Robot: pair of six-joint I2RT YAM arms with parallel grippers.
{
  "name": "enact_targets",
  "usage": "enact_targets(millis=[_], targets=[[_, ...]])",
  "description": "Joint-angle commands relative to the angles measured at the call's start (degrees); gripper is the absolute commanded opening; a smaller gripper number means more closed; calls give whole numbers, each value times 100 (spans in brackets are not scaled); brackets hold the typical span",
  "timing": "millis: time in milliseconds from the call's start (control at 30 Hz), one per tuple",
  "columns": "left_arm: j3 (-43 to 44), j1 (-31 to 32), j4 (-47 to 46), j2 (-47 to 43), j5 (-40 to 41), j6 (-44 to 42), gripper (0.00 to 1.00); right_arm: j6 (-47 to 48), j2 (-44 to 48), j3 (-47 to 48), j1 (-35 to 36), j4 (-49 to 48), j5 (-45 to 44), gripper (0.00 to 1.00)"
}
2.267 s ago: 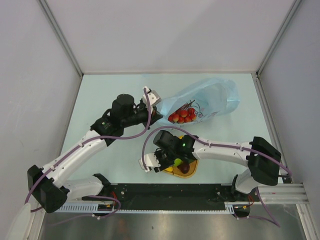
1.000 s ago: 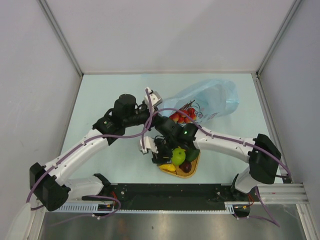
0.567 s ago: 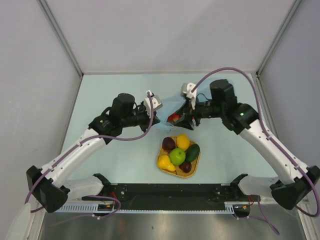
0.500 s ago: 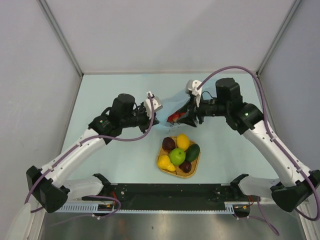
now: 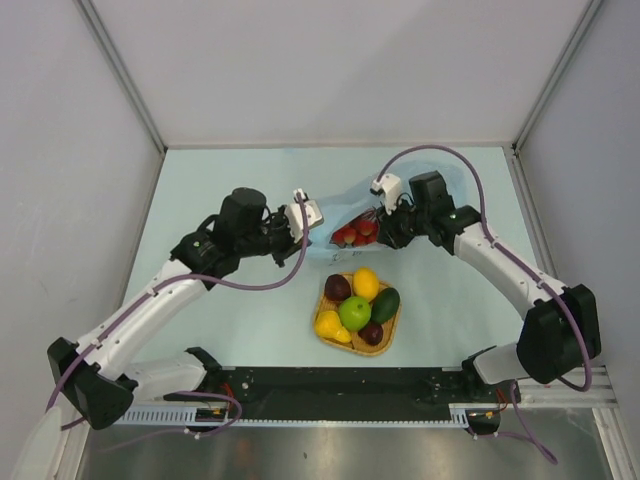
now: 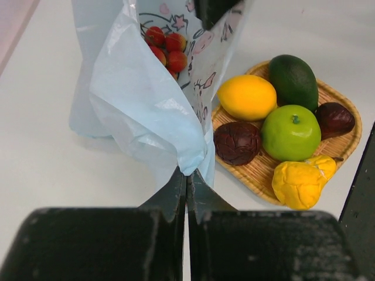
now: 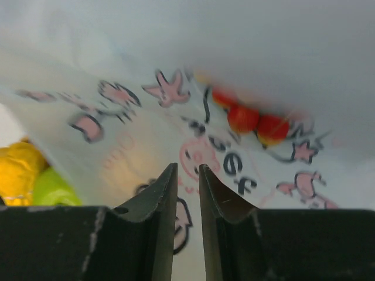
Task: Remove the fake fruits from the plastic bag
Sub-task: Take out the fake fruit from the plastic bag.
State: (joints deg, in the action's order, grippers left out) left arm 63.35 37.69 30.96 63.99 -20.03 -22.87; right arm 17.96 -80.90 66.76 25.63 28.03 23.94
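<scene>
Nearly emptied: berries (image 6: 167, 47) in the raised bag (image 6: 146, 111), other fruits on the tray (image 6: 252, 175).
The left gripper (image 6: 187, 175) is clamped tight on the bag's lower edge, just beside the tray with lemon (image 6: 247, 96), avocado (image 6: 293, 81), apple (image 6: 291, 133), two plums (image 6: 237, 142) and pear (image 6: 299, 182). The right gripper (image 7: 187, 170) sits against the bag's printed side, jaws a narrow slit apart. Whether they pinch the film cannot be told.

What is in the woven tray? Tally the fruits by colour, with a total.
Yellow: 2, lemon and pear
Bright green: 1, apple
Dark green: 1, avocado
Dark purple: 2, plums
Total: 6
</scene>
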Motion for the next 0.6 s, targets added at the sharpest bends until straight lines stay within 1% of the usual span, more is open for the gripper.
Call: enact_targets(millis=[0, 67, 100, 133, 167, 233, 267, 300, 367, 433, 567], targets=[[467, -86, -459, 17, 26, 352, 0, -380, 267, -716, -189, -447, -742, 26], [529, -95, -477, 61, -79, 406, 0, -713, 452, -1015, -356, -684, -891, 26], [520, -95, -512, 96, -115, 433, 0, -854, 487, -1042, -478, -842, -874, 29], [520, -95, -538, 131, -158, 468, 0, -1229, 488, -1042, -602, -948, -665, 34], [520, -95, -573, 158, -211, 564, 0, -1468, 470, -1034, -968, -1105, -541, 39], [607, -95, -784, 341, -325, 792, 0, -1960, 374, -1034, -1322, -1641, -77, 43], [695, -95, -811, 438, -439, 976, 0, -2450, 200, -1025, -1576, -1834, 74, 43], [800, -95, -785, 570, -649, 1030, 0, -2716, 93, -1025, -1683, -2176, 188, 43], [1082, -87, -758, 886, -721, 1144, 0, -3243, -205, -1016, -1798, -2433, 365, 42], [1196, -87, -749, 1027, -748, 1180, 0, -3342, -355, -1007, -1825, -2688, 400, 41], [1206, -87, -837, 1037, -695, 1206, 0, -3474, -654, -937, -1824, -3136, 506, 41]])
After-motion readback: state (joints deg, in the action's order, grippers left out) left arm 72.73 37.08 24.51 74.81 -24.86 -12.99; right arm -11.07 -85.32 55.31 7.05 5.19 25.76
